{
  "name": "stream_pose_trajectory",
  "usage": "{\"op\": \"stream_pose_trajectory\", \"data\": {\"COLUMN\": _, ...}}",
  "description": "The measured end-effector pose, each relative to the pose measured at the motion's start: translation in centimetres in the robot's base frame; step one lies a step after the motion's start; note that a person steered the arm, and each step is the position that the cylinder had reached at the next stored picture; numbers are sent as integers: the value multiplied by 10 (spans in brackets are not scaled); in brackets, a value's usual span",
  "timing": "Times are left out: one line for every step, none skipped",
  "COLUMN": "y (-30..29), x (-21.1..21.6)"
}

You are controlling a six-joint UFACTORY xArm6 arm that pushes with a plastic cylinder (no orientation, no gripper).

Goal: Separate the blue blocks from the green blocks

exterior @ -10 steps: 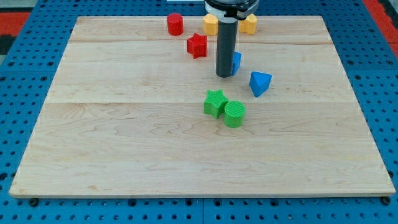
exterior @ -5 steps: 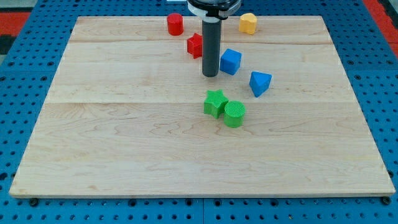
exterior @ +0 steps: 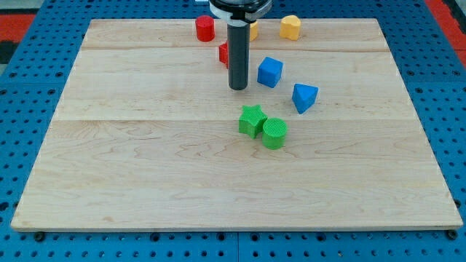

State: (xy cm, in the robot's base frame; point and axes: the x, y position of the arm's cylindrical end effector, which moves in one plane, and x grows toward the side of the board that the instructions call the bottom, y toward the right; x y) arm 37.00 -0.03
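Blue cube [exterior: 269,72] and blue pyramid [exterior: 304,97] sit above-right of the 2 touching green blocks, star [exterior: 252,120] and cylinder [exterior: 274,133]. My tip [exterior: 238,88], holding nothing, has slid left off the cube, so separation is not finished.

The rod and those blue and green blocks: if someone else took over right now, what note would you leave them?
My tip rests on the board, left of the blue cube with a gap between, above the green star.
The blue pointed block lies right of and below the cube.
The green star touches the green cylinder, just below the blues.
Done: the colours sit in separate clusters, but close.
Left: push the blues further toward the view's top right, or the greens down.
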Motion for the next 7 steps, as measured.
{"op": "stream_pose_trajectory", "data": {"y": -18, "x": 0}}
{"op": "stream_pose_trajectory", "data": {"y": -34, "x": 4}}
{"op": "stream_pose_trajectory", "data": {"y": -40, "x": 20}}
{"op": "stream_pose_trajectory", "data": {"y": -29, "x": 34}}
{"op": "stream_pose_trajectory", "data": {"y": -29, "x": 39}}
{"op": "stream_pose_trajectory", "data": {"y": -28, "x": 39}}
{"op": "stream_pose_trajectory", "data": {"y": -12, "x": 39}}
